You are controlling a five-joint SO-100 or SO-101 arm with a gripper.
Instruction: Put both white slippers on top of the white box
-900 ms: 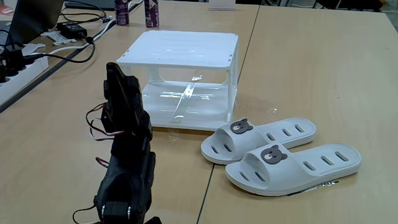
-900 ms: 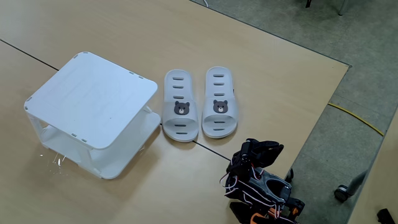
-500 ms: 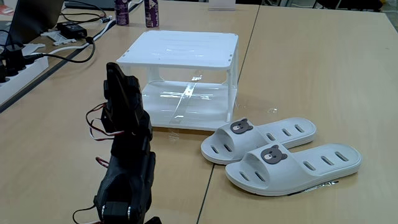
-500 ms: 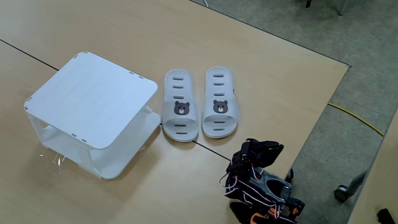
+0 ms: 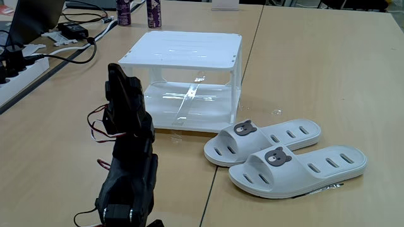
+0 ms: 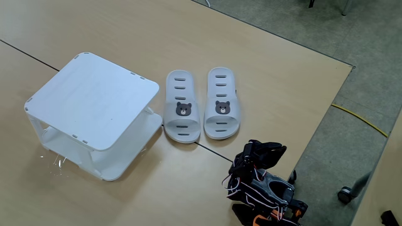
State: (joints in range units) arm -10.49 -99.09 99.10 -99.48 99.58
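Note:
Two white slippers with brown bear badges lie side by side on the wooden table, one (image 5: 265,142) nearer the box and the other (image 5: 300,166) beside it; from above they show as a left slipper (image 6: 179,108) and a right slipper (image 6: 221,103). The white box (image 5: 186,47), a two-tier open rack, stands just past them with a bare flat top (image 6: 94,97). My black arm (image 5: 129,164) is folded up at the table's edge, a short way from the slippers. Its gripper (image 5: 118,79) (image 6: 264,150) holds nothing; the jaws are too dark to make out.
Cables, a power strip (image 5: 16,75) and a black adapter (image 5: 74,29) lie along the table's left side. Two dark bottles (image 5: 153,12) stand behind the box. The table edge (image 6: 326,119) drops to grey floor close to the arm.

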